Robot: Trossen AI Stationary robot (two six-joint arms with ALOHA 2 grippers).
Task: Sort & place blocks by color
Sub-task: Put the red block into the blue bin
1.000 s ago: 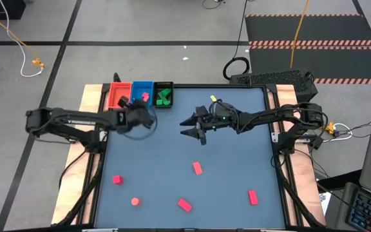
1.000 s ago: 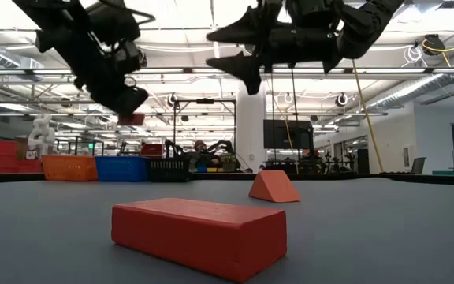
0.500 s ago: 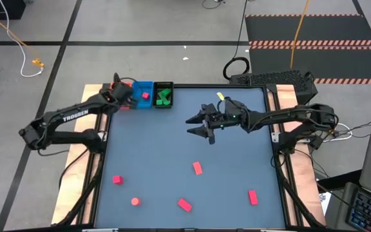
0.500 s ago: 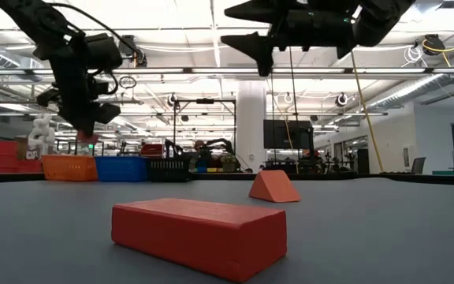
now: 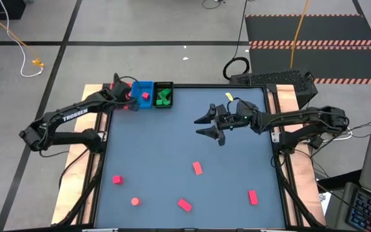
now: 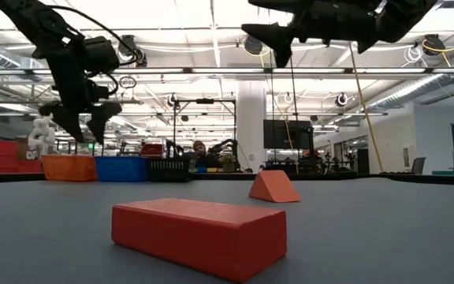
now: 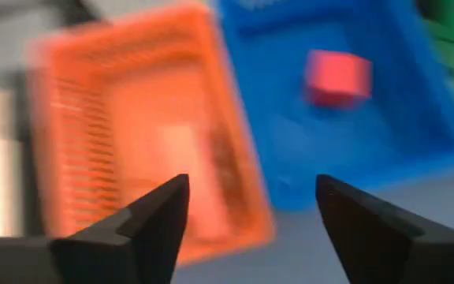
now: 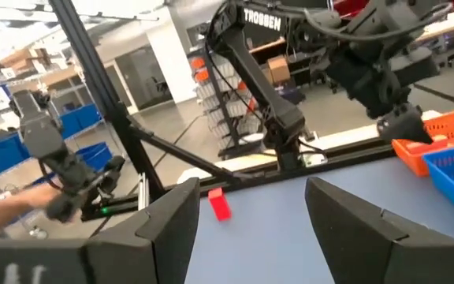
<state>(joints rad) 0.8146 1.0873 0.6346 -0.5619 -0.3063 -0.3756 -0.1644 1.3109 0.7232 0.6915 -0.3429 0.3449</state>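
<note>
I see five red blocks [image 5: 197,168] lying in the lower part of the bench [image 5: 172,148]. More blocks sit in the blue tray [image 5: 142,95] and black tray [image 5: 163,95] at the upper left. My left hand [image 5: 129,103] hangs wide open and empty over the red tray [image 7: 132,142]. My right hand [image 5: 208,125] hangs partly open and empty above the middle.

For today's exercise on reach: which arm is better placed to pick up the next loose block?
Probably right: the right gripper hangs open nearest the block, while the left gripper is over the trays.
</note>
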